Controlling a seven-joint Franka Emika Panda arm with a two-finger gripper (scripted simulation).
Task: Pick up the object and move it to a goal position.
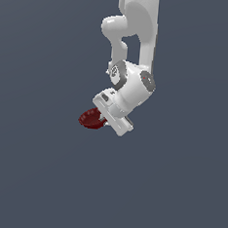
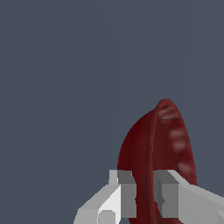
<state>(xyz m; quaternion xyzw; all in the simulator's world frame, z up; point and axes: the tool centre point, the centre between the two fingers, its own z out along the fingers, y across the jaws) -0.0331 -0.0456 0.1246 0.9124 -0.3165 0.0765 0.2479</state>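
Note:
The object, a small dark red bowl (image 1: 90, 119) with a ribbed rim, hangs off the end of the white arm in the exterior view, on the exterior view's left of the hand. My gripper (image 1: 102, 120) is shut on the bowl's rim. In the wrist view the bowl (image 2: 144, 144) stands on edge. Its wall is pinched between the two grey fingers (image 2: 127, 192) of the gripper (image 2: 146, 197), one on the outside and one on the inside. The arm's white links rise above the hand.
Only a flat, plain grey-blue background surrounds the arm and the bowl in both views. No other objects, edges or containers show.

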